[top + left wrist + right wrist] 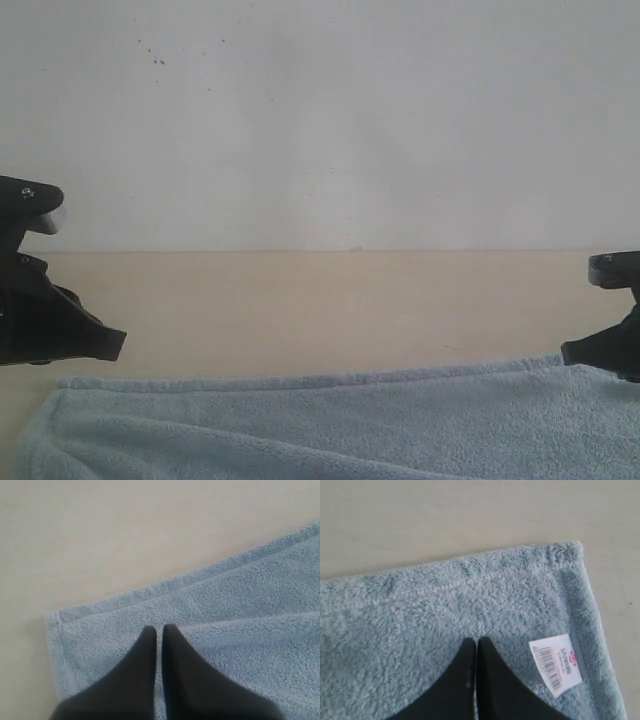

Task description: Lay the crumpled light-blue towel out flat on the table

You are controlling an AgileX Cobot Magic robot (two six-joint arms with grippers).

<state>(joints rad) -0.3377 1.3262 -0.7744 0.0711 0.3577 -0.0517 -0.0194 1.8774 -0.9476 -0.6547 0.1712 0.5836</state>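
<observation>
Sitting pinched shut, left claw [159, 628] is pointing at a towel [240, 605] fold near one corner, right claw [476, 640] beside the tag [556, 664]; can't tell if either touches. Towel is lying on table [100, 540].

Smooth, pale beige, wood-toned tabletop [320, 300] bearing a pale light-blue fluffy terry-cloth towel [330, 430], spread wide in the foreground, partly folded over itself, with a small white barcode tag [555, 664] beside one hemmed corner.

We look low across the pale beige table [300, 300]. Both wrist views face closely down on the shared fluffy light-blue towel [240, 595].
</observation>
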